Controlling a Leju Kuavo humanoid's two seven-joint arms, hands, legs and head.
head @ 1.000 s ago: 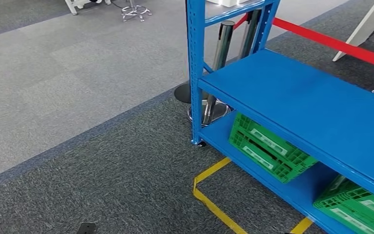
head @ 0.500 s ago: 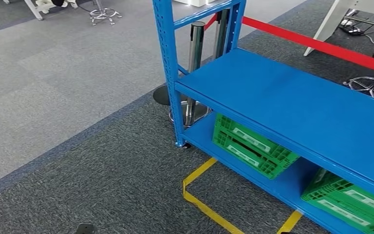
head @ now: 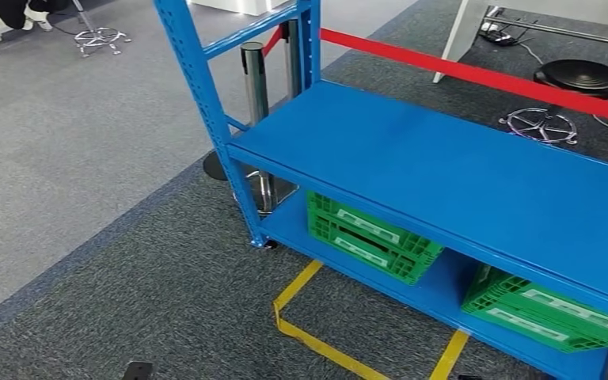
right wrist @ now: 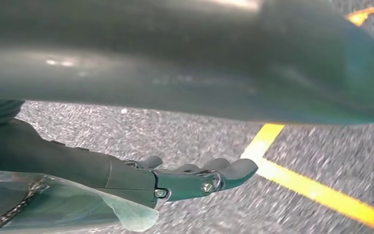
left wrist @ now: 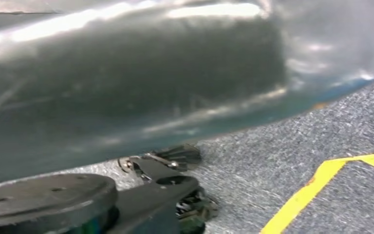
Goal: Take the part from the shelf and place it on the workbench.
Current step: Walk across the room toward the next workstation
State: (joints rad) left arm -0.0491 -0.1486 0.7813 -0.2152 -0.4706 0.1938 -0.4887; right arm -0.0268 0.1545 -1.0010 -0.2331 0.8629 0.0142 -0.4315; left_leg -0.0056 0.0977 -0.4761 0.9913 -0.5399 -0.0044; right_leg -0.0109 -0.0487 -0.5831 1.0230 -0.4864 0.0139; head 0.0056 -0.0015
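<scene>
Green crates (head: 368, 236) sit on the bottom level of the blue shelf (head: 443, 166); its middle board is bare, and the part cannot be made out. Right robot hand (right wrist: 195, 178) hangs over grey carpet (head: 166, 293) near yellow floor tape (right wrist: 316, 190), fingers extended, holding nothing. Left robot hand (left wrist: 170, 185) is blurred; its state cannot be told.

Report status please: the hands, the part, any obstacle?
Right hand low over grey carpet, holding nothing. Left hand state unclear. No part seen on blue metal shelf; green plastic crates below. Red barrier belt behind the shelf.
</scene>
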